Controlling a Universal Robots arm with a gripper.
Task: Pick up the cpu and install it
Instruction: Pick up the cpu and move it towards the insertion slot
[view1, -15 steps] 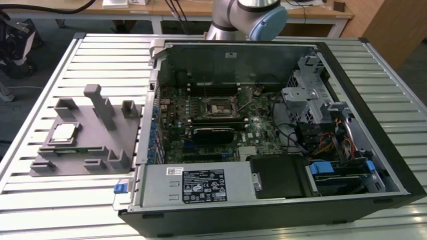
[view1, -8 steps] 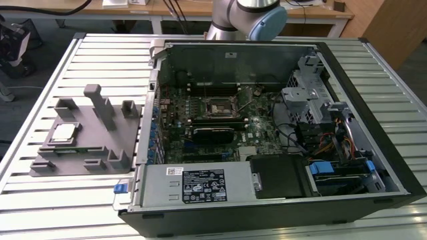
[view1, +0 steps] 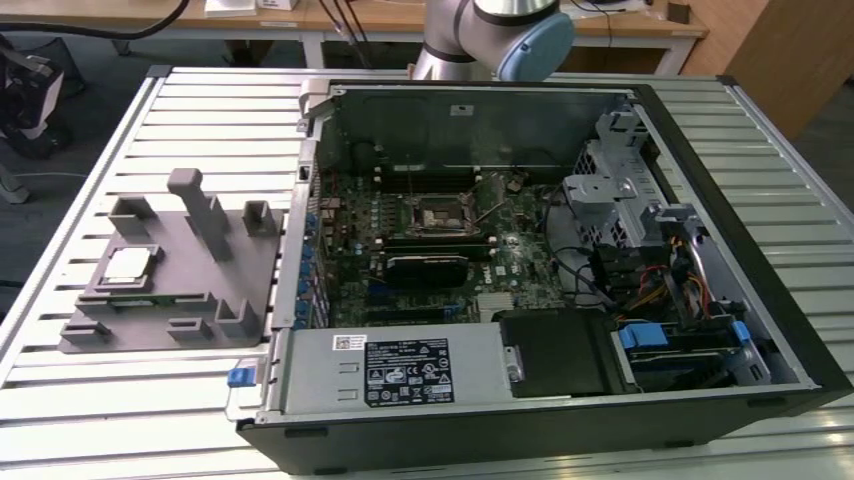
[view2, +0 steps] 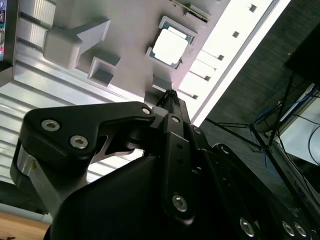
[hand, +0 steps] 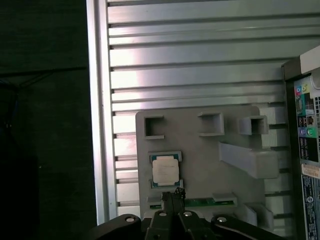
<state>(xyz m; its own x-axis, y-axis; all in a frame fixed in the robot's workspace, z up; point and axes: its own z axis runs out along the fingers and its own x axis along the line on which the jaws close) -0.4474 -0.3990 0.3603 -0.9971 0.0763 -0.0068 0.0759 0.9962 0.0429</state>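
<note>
On the tabletop (view1: 200, 110), the fixture tray (view1: 200, 300) lay toward the exterior view's left, with the computer case (view1: 467, 105) just beside it on the right. The cpu (view1: 128, 264) sat in the tray, on the side away from the case. The socket (view1: 437, 215) lay inside the case, well apart from the cpu.

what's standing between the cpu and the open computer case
In the exterior view, the grey fixture tray's own uprights stand between the cpu and the computer case: a tall post and a shorter block.
</note>
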